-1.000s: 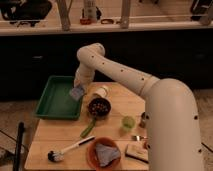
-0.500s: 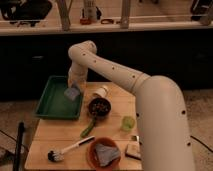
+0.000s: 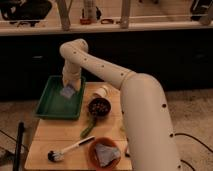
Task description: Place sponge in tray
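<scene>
- While the arm (image 3: 102, 70) arcs up from lower R and bends over at the elbow, the gripper (image 3: 68, 87) points straight down above the tray (image 3: 51, 104).
- Gripper's over the tray's R-rear part, just inside the far R corner.
- Fingers clamped tight on the sponge (image 3: 67, 92), which shows directly beneath them as a pale blue-grey pad.
- Sponge sits within the tray outline, close to the R wall; can't tell if it's touching the tray floor or hanging just above it.
- Tray: green, rectangular, on the table (image 3: 52, 134) at the L-rear corner, sloped walls visible all round. Nothing else seen in it apart from the sponge.
- Just R of the tray: a dark bowl (image 3: 99, 107) w/ something speckled inside, contents too small to name.
- Behind the bowl, near the arm: a small white cup (image 3: 102, 92), seemingly tipped on its side.
- Fwd of the bowl, a green object (image 3: 87, 128) lies diagonally on the wood; what it is, can't tell.
- Front L of the table: a brush (image 3: 70, 149) w/ white handle, dark head toward the L edge.
- Front centre: an orange plate (image 3: 93, 148) w/ a folded grey-blue cloth (image 3: 106, 154) lying on it, partly tucked against the arm.
- Arm's big white forearm covers the table's R side, so whatever is there is hidden.
- Background: dark cabinet front under a pale counter, w/ bits & pieces on top, too blurry to name.
</scene>
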Tool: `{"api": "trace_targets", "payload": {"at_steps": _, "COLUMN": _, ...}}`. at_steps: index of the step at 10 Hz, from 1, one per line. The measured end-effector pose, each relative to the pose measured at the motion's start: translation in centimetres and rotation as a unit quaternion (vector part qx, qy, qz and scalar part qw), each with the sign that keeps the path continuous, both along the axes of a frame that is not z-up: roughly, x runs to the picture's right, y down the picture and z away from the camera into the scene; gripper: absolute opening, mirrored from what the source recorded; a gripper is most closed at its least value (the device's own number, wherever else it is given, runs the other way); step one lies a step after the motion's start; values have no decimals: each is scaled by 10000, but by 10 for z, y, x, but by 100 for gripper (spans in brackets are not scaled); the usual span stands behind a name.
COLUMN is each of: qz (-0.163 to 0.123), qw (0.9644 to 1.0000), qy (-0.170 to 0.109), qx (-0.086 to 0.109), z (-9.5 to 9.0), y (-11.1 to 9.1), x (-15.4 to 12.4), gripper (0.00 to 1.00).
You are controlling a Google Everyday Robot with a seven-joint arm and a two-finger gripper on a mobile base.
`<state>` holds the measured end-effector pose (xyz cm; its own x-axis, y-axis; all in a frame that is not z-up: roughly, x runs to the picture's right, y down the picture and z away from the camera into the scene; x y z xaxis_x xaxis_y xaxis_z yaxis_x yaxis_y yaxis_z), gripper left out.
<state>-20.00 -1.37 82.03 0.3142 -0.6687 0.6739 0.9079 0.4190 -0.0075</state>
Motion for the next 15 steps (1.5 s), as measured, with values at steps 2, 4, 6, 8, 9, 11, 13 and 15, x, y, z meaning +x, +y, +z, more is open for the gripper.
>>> {"api": "trace_targets", "payload": {"at_steps": 2, "qz": -109, "qw": 9999, "qy": -14, "qx": -50, "z": 8, "y": 1, "x": -9, "gripper": 0}}
{"api": "trace_targets", "payload": {"at_steps": 4, "qz": -195, "qw": 9998, "qy": -38, "qx": -76, "z": 14, "y": 2, "x": -17, "gripper": 0}}
{"api": "trace_targets", "payload": {"at_steps": 6, "qz": -308, "qw": 9994, "qy": -116, "qx": -58, "z": 18, "y": 4, "x": -26, "gripper": 0}}
{"api": "trace_targets", "payload": {"at_steps": 8, "qz": -443, "qw": 9987, "qy": -228, "qx": -57, "z": 26, "y": 9, "x": -42, "gripper": 0}}
{"api": "trace_targets", "payload": {"at_steps": 9, "qz": -488, "qw": 9984, "qy": -295, "qx": -62, "z": 29, "y": 11, "x": -48, "gripper": 0}}
{"api": "trace_targets", "payload": {"at_steps": 11, "qz": -567, "qw": 9976, "qy": -400, "qx": -55, "z": 39, "y": 14, "x": -53, "gripper": 0}}
{"api": "trace_targets", "payload": {"at_steps": 13, "qz": -623, "qw": 9964, "qy": -564, "qx": -48, "z": 46, "y": 19, "x": -63, "gripper": 10}}
{"api": "trace_targets", "payload": {"at_steps": 15, "qz": -656, "qw": 9958, "qy": -631, "qx": -108, "z": 61, "y": 26, "x": -68, "gripper": 32}}
